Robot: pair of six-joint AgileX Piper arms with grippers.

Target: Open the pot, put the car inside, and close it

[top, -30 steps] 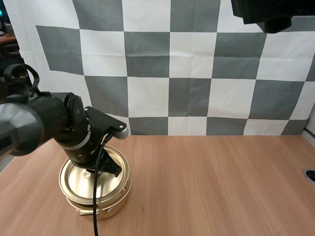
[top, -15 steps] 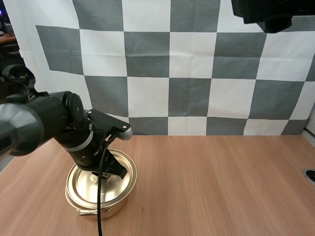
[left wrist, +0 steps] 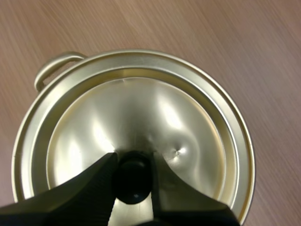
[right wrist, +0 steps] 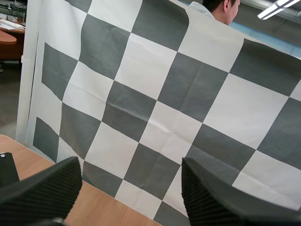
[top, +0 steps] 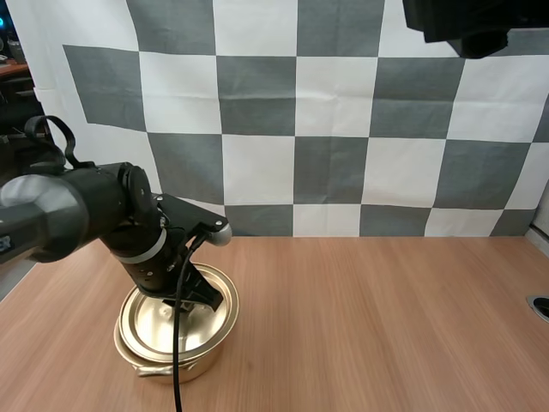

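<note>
Wooden table: pot at left, lid on, slightly askew. Left gripper pinching black knob; right gripper jaws spread wide, empty. Risk: knob slipping from pinch, lid dropping onto rim.

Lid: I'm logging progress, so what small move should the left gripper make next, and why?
Probably keep the left gripper closed and shift the lid a little left. It pinches the black knob, and the lid, off-centre a second ago, still seems to sit too far right on the pot.
</note>
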